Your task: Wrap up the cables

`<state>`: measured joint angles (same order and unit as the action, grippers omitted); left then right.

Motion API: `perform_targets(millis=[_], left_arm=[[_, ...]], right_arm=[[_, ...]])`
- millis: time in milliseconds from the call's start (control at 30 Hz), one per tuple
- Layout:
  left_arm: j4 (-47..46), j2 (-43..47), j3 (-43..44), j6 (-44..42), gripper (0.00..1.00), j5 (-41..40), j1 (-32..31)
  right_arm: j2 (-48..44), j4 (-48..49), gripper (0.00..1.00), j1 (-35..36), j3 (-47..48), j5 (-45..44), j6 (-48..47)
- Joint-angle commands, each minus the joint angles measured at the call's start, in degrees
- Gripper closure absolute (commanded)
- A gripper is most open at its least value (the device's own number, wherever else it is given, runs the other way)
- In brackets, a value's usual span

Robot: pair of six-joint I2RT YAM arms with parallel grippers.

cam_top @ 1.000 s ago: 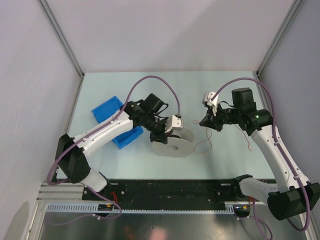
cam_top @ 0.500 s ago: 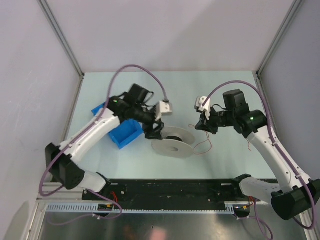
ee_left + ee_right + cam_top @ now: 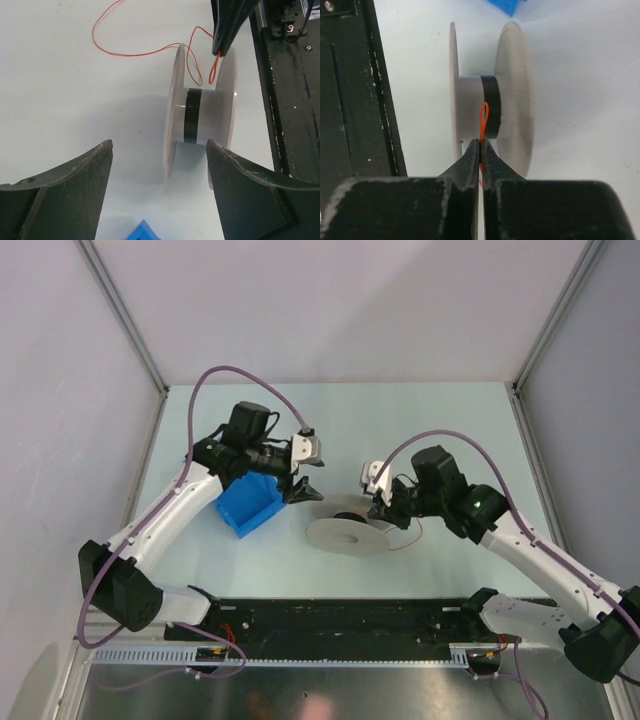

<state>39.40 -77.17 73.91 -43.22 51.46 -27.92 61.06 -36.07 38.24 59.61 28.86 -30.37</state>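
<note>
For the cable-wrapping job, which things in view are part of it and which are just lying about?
Part of the job: wire, pinched in the shut right gripper; spool, by the wire's loop; left gripper, open, holding nothing.
Lying about: blue bin, left of the spool in the top view.

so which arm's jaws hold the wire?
The right arm: jaws shut on a loop of red wire by the spool. The left arm has open, empty jaws.
</note>
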Motion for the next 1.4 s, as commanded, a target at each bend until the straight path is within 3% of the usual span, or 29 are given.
perform_targets(millis=[0,267,567,1367], left_arm=[[-8.1,-0.3,-2.2,-3.4,0.21,2.1,-2.2],[-16.8,-0.5,-9.1,2.6,0.29,0.7,-5.4],[-22.8,-1.3,-13.9,4.5,0.41,-1.5,-7.7],[-27.8,-6.1,-15.6,4.2,0.51,-4.2,-12.1]], right_arm=[[-3.0,10.2,1.0,3.1,-5.1,-6.6,1.5],[-6.4,26.9,1.0,5.3,-16.6,-10.4,1.5],[-6.3,38.2,1.0,6.6,-22.0,-12.2,4.1],[-6.1,52.4,1.0,8.2,-30.4,-16.0,8.1]])
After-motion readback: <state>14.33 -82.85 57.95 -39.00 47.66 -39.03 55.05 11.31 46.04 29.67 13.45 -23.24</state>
